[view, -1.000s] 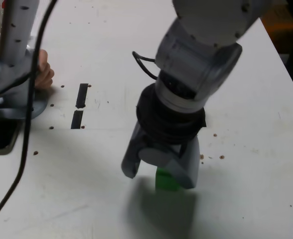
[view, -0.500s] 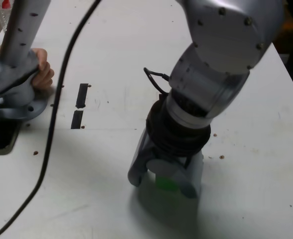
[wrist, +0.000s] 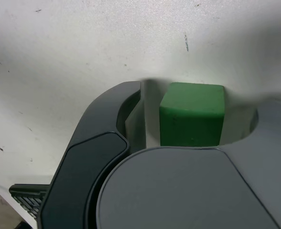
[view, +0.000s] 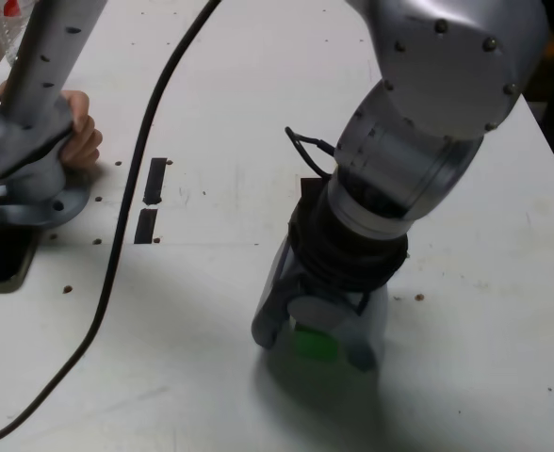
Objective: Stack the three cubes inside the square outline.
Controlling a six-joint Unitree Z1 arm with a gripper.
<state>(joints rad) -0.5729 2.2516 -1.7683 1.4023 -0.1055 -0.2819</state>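
One green cube (wrist: 192,114) sits on the desk (view: 202,320) between the fingers (wrist: 200,119), which are apart; it looks light, hard and easy to grip, so squeeze the cube's two flat sides low down, near the desk.

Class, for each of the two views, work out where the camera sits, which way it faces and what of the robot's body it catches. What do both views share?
Exterior view: off the arm, above the table, looking obliquely down; it shows the arm's grey links and the gripper.
Wrist view: on the wrist, facing past the jaws to the tabletop; only parts of the gripper show.
Shared: the green cube, between the open jaws, and the white tabletop.
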